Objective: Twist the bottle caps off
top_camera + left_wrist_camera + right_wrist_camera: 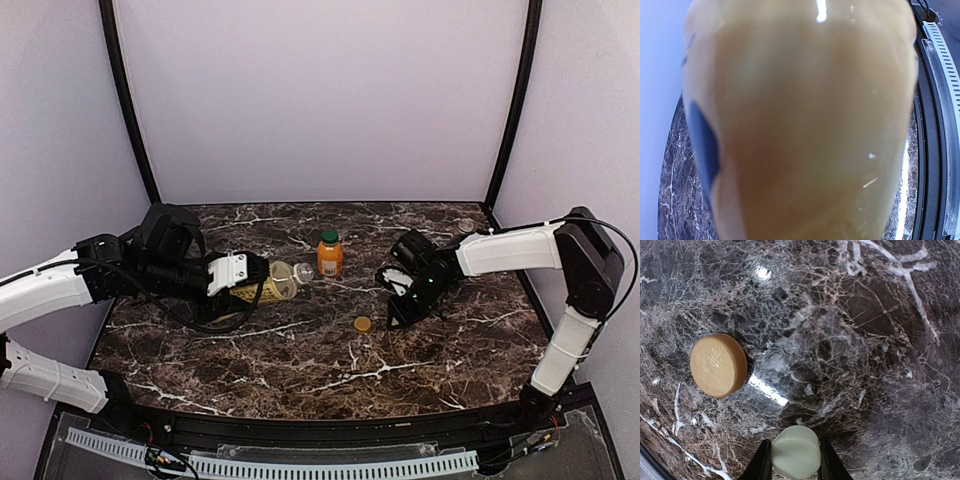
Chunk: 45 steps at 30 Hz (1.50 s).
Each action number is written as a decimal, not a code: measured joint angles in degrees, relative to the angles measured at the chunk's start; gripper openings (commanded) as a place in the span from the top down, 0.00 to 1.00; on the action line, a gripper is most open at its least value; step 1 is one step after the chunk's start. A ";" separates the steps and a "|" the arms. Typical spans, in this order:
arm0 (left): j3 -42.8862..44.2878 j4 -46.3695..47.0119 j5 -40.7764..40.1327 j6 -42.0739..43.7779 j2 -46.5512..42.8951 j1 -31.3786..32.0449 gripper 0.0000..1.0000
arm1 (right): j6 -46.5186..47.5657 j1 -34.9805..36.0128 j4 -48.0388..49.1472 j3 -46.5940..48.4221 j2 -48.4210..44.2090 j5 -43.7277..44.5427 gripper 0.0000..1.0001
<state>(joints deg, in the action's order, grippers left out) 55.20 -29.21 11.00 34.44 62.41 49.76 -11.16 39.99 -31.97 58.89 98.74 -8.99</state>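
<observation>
Left gripper (238, 274) clamped tight on the yellow bottle (268, 288), which is held sideways with its neck toward the right arm, likely to brace it while the other arm works the top. Can't tell if it rests on the surface (300, 370). It fills the left wrist view, blurred. Right gripper (796, 460) pinched on the cream-white cap (796, 450), low over the surface and apart from the bottle, so the cap reads as already off, probably to be set down. Tan cap (718, 365) lies loose near it. Orange bottle (330, 258) stands upright between the arms, dark green cap (329, 237) on, likely next.
</observation>
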 measured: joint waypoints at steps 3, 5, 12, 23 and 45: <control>-0.22 0.09 -0.11 0.00 -0.09 0.00 0.73 | -0.13 0.35 0.04 0.00 0.24 0.50 0.79; -0.26 0.15 -0.15 0.00 -0.09 0.00 0.73 | -0.11 0.63 0.15 0.00 0.68 0.96 0.76; -0.26 0.39 -0.15 0.02 -0.09 0.00 0.73 | 0.04 0.92 0.83 0.09 1.49 3.06 0.58; -0.26 0.39 -0.13 0.04 -0.09 0.00 0.73 | 3.72 2.86 -2.40 4.11 -0.70 5.60 0.01; 8.63 -0.83 10.93 -7.91 1.73 -0.02 0.72 | 9.18 19.71 51.25 0.44 -23.12 -19.19 0.23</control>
<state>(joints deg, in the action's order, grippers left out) 63.83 -30.04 21.93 26.52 64.14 49.74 -1.98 59.70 19.29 59.33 75.61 -28.18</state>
